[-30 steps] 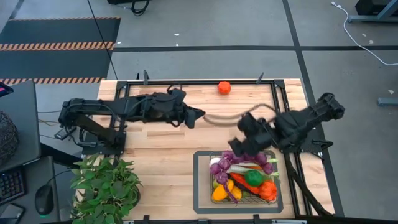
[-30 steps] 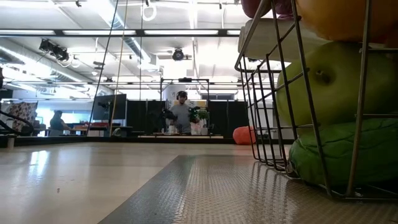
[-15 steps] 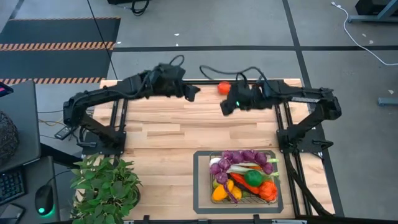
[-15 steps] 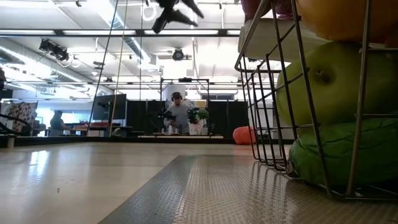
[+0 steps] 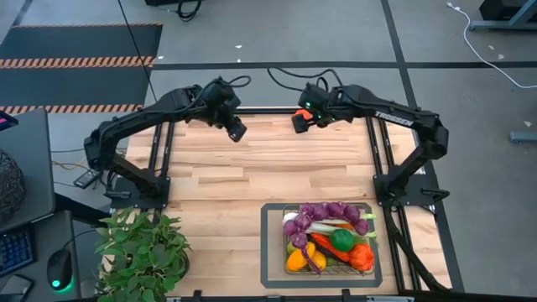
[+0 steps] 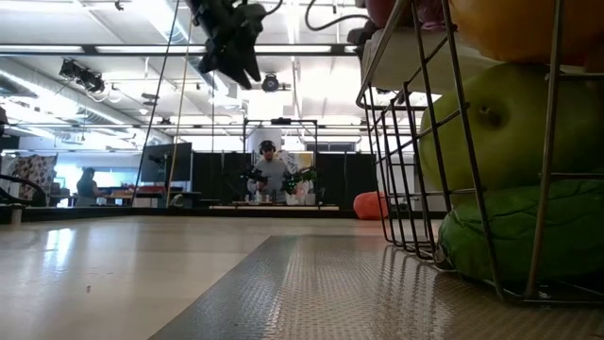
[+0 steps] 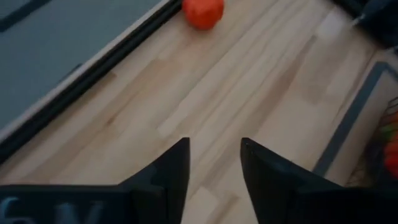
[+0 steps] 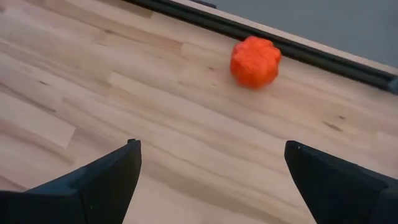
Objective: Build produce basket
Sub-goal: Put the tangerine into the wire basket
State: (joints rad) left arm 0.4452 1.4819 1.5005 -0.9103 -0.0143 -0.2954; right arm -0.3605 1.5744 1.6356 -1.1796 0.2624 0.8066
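Both arms have swung to the table's far edge since a second ago. Left gripper [image 5: 237,132] hovers empty, its fingers narrowly parted. Right gripper [image 5: 299,122] hangs spread wide and empty, with the orange tomato [image 8: 255,61] just ahead of it. Well behind it, the basket [image 5: 274,252] brims with produce [image 5: 327,236]. Wooden table [image 5: 218,184]; a person [image 6: 269,170] stands beyond.

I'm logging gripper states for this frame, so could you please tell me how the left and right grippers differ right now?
The right gripper has its fingers spread wide; the left gripper shows only a narrow gap. The right gripper hovers close to the orange tomato at the table's far edge; the left gripper hangs farther from it, to its left. Both are empty and raised above the wooden table.
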